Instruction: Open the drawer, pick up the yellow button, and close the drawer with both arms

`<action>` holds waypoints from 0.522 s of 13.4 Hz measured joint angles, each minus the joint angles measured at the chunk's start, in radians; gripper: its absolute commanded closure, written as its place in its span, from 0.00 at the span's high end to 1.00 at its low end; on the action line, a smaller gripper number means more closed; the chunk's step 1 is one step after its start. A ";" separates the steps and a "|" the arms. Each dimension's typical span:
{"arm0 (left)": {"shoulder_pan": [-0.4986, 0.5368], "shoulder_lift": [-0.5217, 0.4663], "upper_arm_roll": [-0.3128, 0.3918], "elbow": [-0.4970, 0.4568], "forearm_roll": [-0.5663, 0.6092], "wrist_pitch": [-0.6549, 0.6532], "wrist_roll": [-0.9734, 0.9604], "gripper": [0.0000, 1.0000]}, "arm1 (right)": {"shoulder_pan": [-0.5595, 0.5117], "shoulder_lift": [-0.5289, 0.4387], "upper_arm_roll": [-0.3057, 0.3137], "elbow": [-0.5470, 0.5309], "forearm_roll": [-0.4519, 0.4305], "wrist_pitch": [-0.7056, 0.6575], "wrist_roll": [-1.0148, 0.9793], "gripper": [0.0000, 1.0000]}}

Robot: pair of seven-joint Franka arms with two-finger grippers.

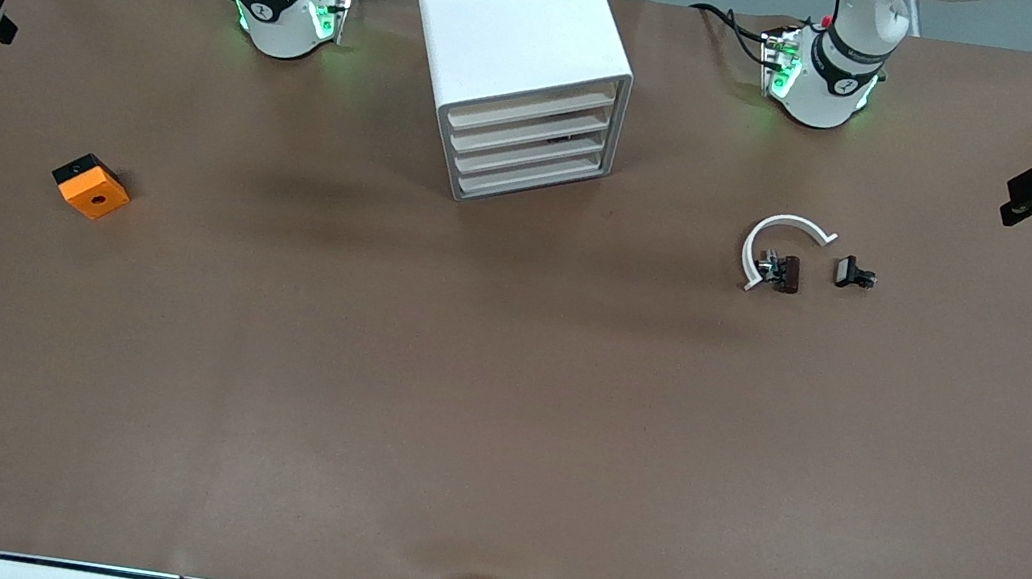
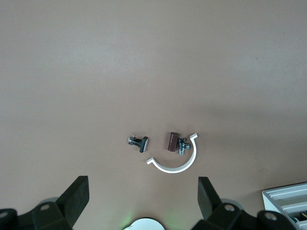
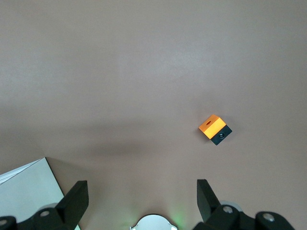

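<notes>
Drawer (image 1: 533, 127) fronts sat flush in the cabinet (image 1: 511, 36), four alike, the button unseen, presumably inside. Left pincer (image 2: 141, 199) and right pincer (image 3: 139, 199) hung open, idle above the surface (image 1: 499, 408). Choosing the wrong drawer, or pulling without bracing and dragging the cabinet, looked likeliest.

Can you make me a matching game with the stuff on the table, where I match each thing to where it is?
Things:
1. cabinet
2. orange block
3. white ring piece
4. left gripper

Places or states:
A. toward the right arm's end of the table
B. curved around a small brown part
C. between the two arm bases, all four drawers shut
D. open, up over small parts

Pairs: 1-C, 2-A, 3-B, 4-D
</notes>
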 measured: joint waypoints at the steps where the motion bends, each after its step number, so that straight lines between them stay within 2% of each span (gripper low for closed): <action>1: 0.000 0.000 0.000 0.000 0.000 0.000 0.001 1.00 | 0.000 0.000 0.000 0.000 0.000 -0.001 0.000 1.00; 7: 0.001 0.018 0.000 -0.001 0.000 0.004 0.002 1.00 | 0.000 0.000 0.000 0.000 0.000 -0.001 0.001 1.00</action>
